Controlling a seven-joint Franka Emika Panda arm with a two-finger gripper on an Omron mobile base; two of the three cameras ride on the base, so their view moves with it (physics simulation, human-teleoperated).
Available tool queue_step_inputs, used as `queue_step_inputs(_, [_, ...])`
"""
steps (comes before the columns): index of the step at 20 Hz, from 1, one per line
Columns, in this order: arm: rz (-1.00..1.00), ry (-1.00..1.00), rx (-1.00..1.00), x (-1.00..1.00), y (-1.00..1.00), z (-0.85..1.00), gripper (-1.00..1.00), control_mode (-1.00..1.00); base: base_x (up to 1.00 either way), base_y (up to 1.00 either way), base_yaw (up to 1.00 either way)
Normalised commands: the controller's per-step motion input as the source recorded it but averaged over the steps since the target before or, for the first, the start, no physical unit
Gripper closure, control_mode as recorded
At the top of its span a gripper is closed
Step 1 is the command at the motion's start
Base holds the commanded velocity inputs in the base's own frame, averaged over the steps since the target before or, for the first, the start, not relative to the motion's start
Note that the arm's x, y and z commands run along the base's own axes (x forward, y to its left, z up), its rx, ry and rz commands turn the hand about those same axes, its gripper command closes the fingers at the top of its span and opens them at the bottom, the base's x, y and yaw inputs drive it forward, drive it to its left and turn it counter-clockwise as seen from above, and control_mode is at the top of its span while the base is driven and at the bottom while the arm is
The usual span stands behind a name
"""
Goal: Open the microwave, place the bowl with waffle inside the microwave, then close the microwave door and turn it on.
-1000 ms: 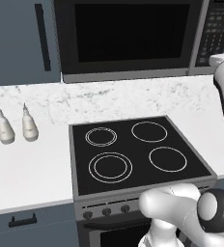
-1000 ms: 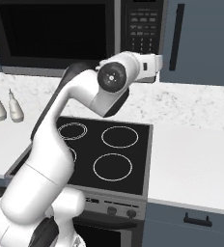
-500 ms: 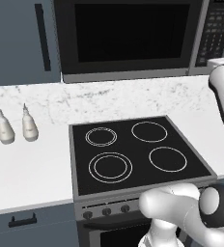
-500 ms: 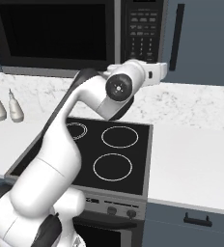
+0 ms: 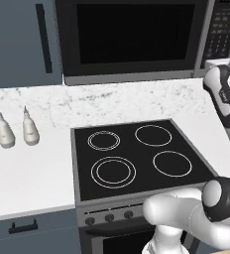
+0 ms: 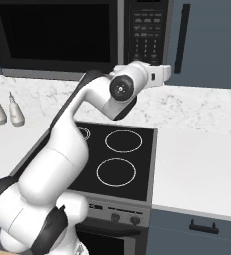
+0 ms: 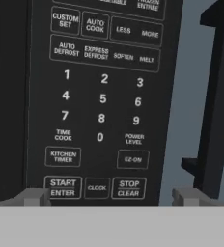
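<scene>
The microwave (image 5: 137,39) hangs above the counter, and the microwave door (image 6: 53,35) is closed, its dark glass showing nothing inside. My gripper (image 6: 167,72) is raised level with the button keypad (image 6: 146,35) at the microwave's right end. In the hand view the keypad (image 7: 102,101) is close ahead, with the START ENTER button (image 7: 62,187) just above the left fingertip (image 7: 35,197). My gripper (image 7: 111,197) is open with nothing between its fingers. The bowl and the waffle are out of view.
A black four-ring stovetop (image 5: 137,158) lies below the arm. Two pale bottles (image 5: 17,130) stand on the marble counter (image 6: 202,164) at the left. A dark blue cabinet door with a bar handle (image 6: 183,32) flanks the keypad's right side.
The hand has shifted a little right and down along the keypad, and the elbow joint has risen higher. Nothing else in the kitchen has moved.
</scene>
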Motion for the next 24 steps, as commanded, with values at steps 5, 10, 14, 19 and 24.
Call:
queue_step_inputs(5, [0.0,0.0,0.01,0.2,-0.13,-0.24,-1.0,-1.0,0.0,0.0,0.0])
queue_step_inputs(10, [0.0,0.0,0.0,0.2,-0.09,-0.21,-1.0,-1.0,0.0,0.0,0.0])
queue_step_inputs(14, [-0.01,0.0,0.0,0.27,-0.01,-0.04,-1.0,-1.0,0.0,0.0,0.0])
queue_step_inputs(19, [-0.04,0.0,0.0,0.17,0.0,0.0,-1.0,-1.0,0.0,0.0,0.0])
queue_step_inputs(24, [-0.05,0.0,0.0,0.16,0.0,0.0,-1.0,-1.0,0.0,0.0,0.0])
